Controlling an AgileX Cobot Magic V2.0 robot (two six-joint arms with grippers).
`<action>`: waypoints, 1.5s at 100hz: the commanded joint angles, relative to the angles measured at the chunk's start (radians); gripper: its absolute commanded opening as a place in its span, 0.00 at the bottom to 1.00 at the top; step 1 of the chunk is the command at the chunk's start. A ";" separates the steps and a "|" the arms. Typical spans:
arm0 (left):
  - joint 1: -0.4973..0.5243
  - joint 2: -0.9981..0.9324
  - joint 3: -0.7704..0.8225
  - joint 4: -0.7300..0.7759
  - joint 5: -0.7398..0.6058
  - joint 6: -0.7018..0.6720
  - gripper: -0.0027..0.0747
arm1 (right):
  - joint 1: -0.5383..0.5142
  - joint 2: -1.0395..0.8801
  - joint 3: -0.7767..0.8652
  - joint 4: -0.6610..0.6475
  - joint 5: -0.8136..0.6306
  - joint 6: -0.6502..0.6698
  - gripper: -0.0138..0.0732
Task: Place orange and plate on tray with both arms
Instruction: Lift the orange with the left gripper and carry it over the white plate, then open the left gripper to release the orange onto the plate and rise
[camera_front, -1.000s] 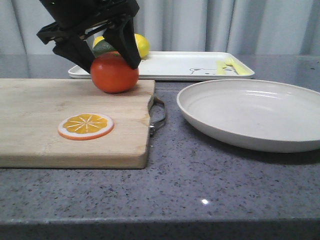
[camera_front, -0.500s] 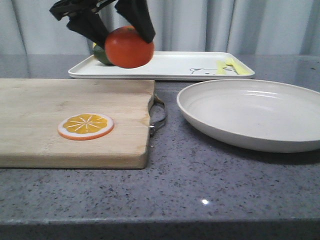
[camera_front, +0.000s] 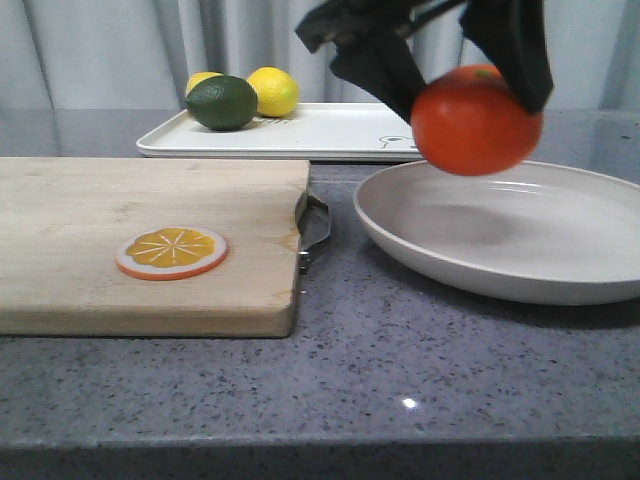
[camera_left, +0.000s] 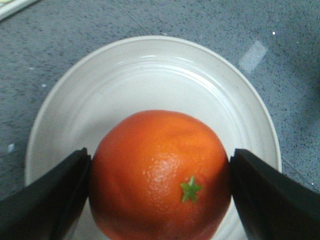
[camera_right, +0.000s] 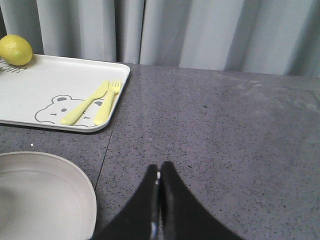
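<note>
The left claw (camera_front: 470, 75) has carried the orange (camera_front: 476, 120) from the cutting board (camera_front: 150, 240) to above the plate (camera_front: 520, 235).

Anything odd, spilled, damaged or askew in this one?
Nothing stands out. The left gripper holds the orange above the plate; the lemons, lime and cutlery lie tidily on the tray.

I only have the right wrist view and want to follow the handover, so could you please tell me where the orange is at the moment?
Observer: The left gripper is shut on the orange, holding it in the air above the plate.
Operator: Thank you. Is it over the middle of the plate?
Observer: In the left wrist view the plate's rim rings the orange on all visible sides.
Operator: Is anything else on the tray besides the lemon and cutlery I see?
Observer: Yes, a lime and a second lemon sit at the tray's left end.
</note>
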 joint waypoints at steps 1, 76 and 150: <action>-0.023 -0.005 -0.055 -0.027 -0.051 -0.001 0.49 | -0.005 0.008 -0.039 -0.003 -0.077 0.000 0.08; -0.035 0.064 -0.155 -0.027 0.035 0.032 0.85 | -0.005 0.008 -0.039 -0.003 -0.056 0.000 0.08; -0.028 -0.120 -0.154 0.015 0.117 0.050 0.14 | -0.005 0.008 -0.039 -0.003 -0.054 0.000 0.08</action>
